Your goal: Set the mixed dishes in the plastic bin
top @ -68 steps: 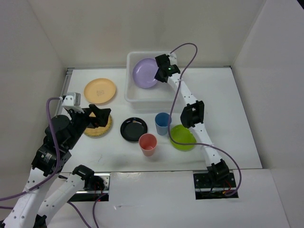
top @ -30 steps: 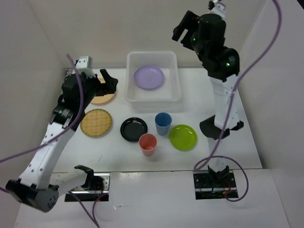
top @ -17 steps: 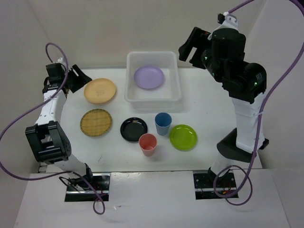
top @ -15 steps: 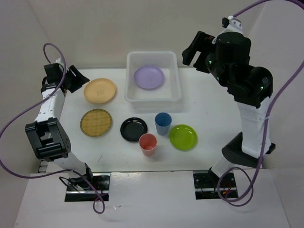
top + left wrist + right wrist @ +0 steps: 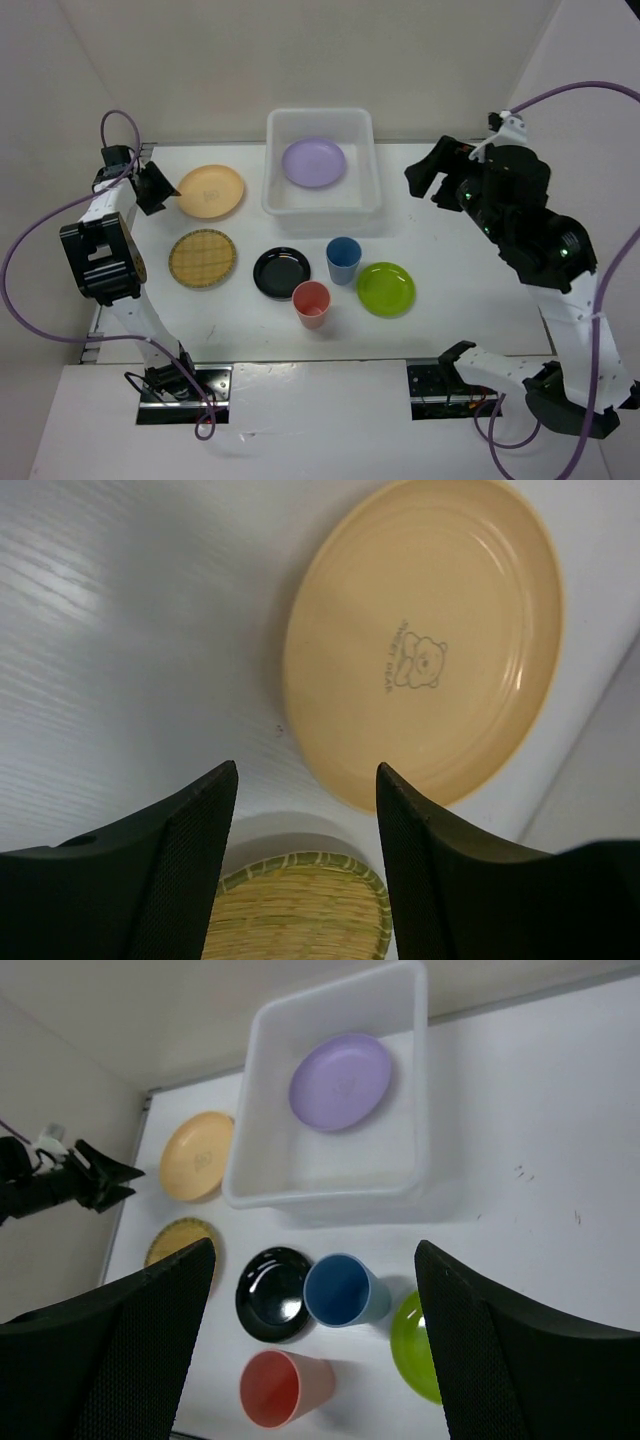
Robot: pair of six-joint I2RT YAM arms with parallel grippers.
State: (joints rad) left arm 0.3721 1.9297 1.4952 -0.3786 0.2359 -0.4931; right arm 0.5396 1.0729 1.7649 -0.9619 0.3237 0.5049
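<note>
- Since a second ago my left arm has swung off its place above the round pale orange plate (image 5: 211, 190) and out to the far left edge of the white surface (image 5: 440, 250). It now sits low beside that plate's left rim.
- Over the same second my right arm has pulled away from behind the white translucent rectangular plastic bin (image 5: 322, 211) and hangs high to its right.
- My left jaws stand partly apart with nothing between them. From the wrist view the orange plate lies just ahead of the tips, not yet inside the gap. I cannot tell whether a tip touches the rim.
- My right jaws are wide and hold nothing.
- One dish is home: the round lavender plate (image 5: 314, 161) lies flat in the bin.
- Six remain on the surface: the orange plate, the round woven tan plate (image 5: 203, 259), the round black plate (image 5: 281, 272), the blue cup (image 5: 343, 259), the pink cup (image 5: 311, 304) and the round lime green plate (image 5: 386, 288).
- As I judge it, the step in hand is my left arm's approach to the orange plate, early in the task.
- Next I would need one finger under that thin rim and one over it before closing, then a lift and a carry right to the bin. A flat plate may slide away instead of being caught.
</note>
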